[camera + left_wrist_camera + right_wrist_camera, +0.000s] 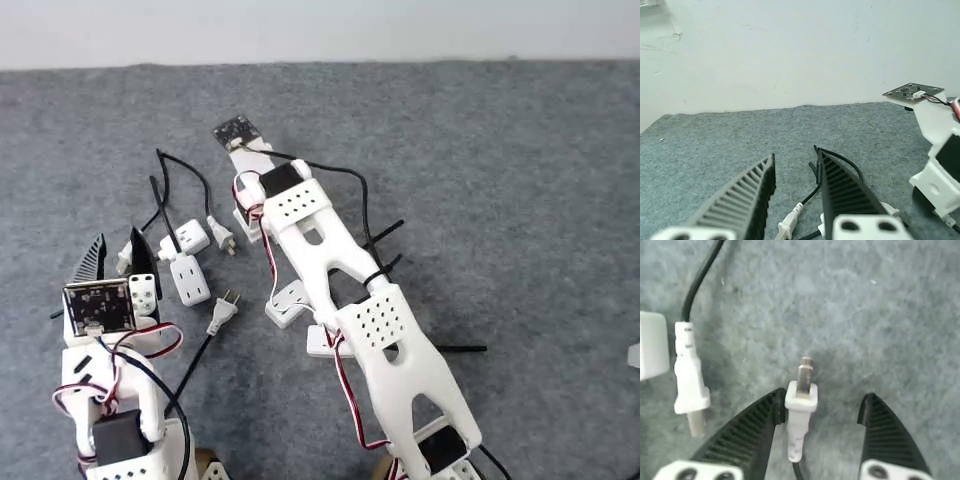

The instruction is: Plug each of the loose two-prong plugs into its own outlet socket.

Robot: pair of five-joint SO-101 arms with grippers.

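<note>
My right gripper (824,397) is open and straddles a white two-prong plug (800,400) lying on the grey mat, prongs pointing away; the plug rests against one finger (747,432). A second plug (690,390) on a black cord lies beside it, near a white outlet block (651,350). In the high view two outlet blocks (190,238) (190,278) sit left of the right arm (300,215), with loose plugs (222,233) (222,312) around them. My left gripper (117,238) (796,156) is open above another plug (124,258) (790,222).
More white blocks (288,300) (325,342) lie partly under the right arm. Black cords (185,170) loop across the mat behind the outlets. Grey mat (500,180) stretches bare to the right and far side; a white wall (790,50) stands behind.
</note>
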